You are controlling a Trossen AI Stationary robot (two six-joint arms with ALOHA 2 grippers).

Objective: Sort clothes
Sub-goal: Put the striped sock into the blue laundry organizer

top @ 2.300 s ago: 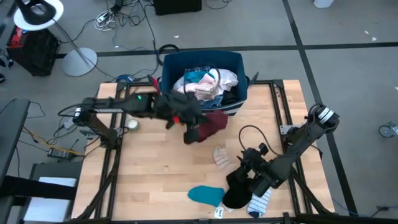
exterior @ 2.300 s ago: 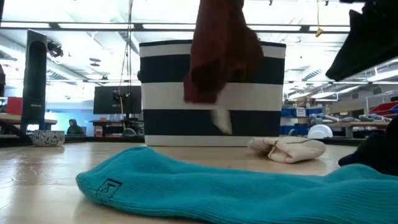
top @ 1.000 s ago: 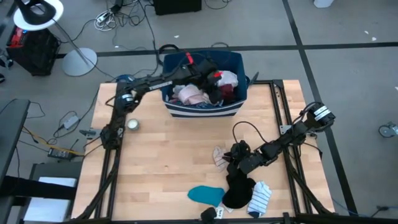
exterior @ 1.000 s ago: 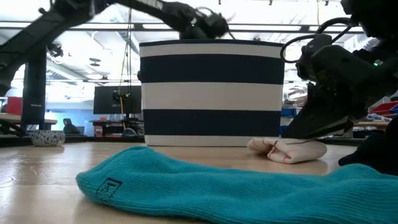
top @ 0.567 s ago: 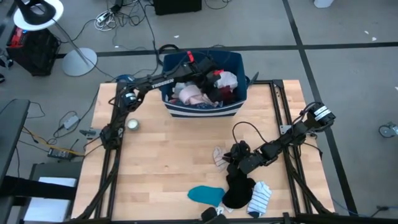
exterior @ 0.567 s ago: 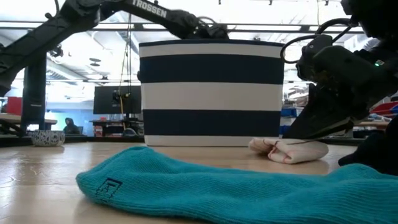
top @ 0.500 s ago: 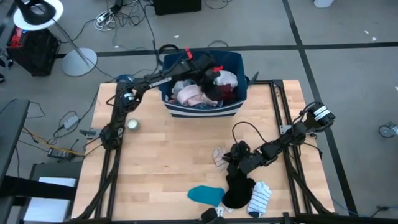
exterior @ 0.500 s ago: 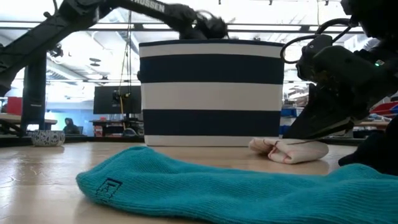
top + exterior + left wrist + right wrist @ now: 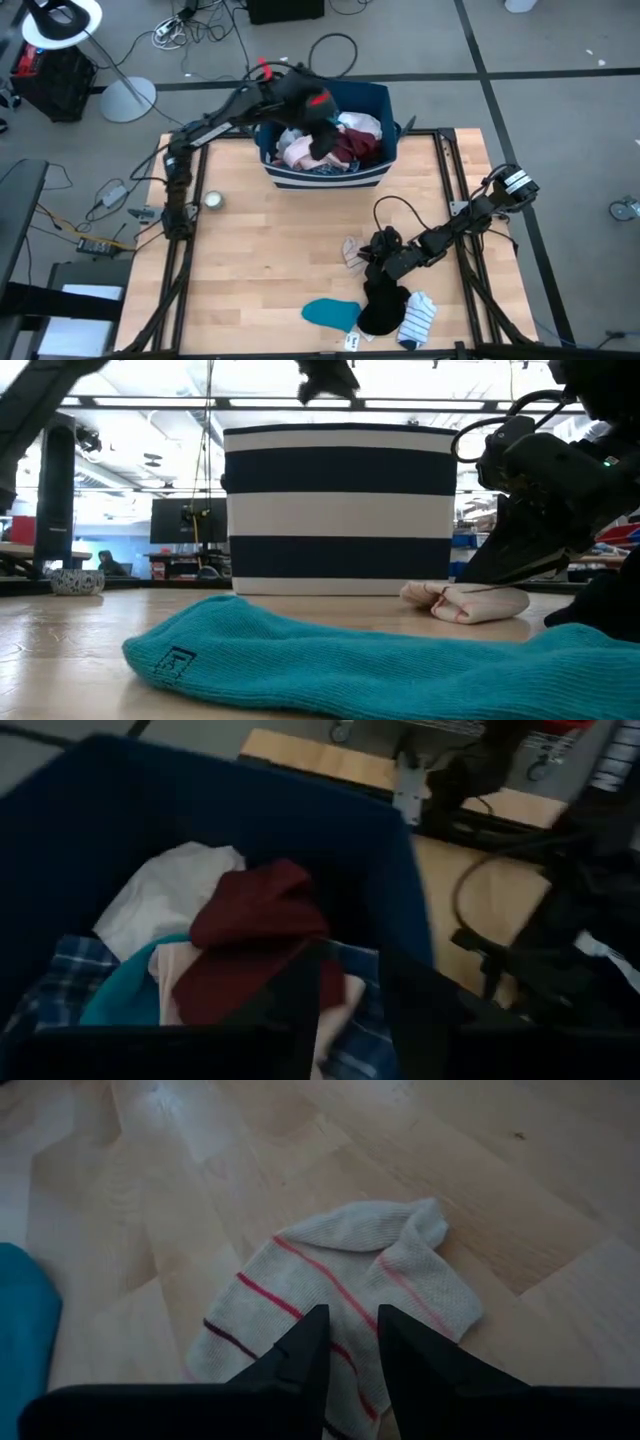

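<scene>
The left tool [image 9: 322,140] hangs above the dark blue bin [image 9: 390,125], which stands at the middle of the counter's [image 9: 260,270] far edge; its fingers [image 9: 300,995] stand apart with a clear gap and hold nothing. Directly beneath them a maroon garment [image 9: 255,925] lies on top of the bin's contents, next to a white garment [image 9: 165,900], a teal piece [image 9: 120,1005] and a blue plaid fabric [image 9: 50,990]. In the high view the bin also shows a pink garment [image 9: 300,152] on the left side of the heap. The right tool [image 9: 372,258] is low over the counter, right of centre and toward the near edge, directly above a cream sock with red stripes [image 9: 340,1305] that lies flat on the wood. Its fingers [image 9: 300,1350] stand a narrow gap apart over the sock; whether they touch the sock cannot be told. Along the near edge lie a teal sock [image 9: 330,314], a black garment [image 9: 380,308] just right of it, and a blue-and-white striped sock [image 9: 418,320] touching the black garment's right side. In the low view the bin's outer wall [image 9: 340,510] shows navy and white bands, with the teal sock in the foreground. A small round container [image 9: 212,200] stands near the counter's left edge.
</scene>
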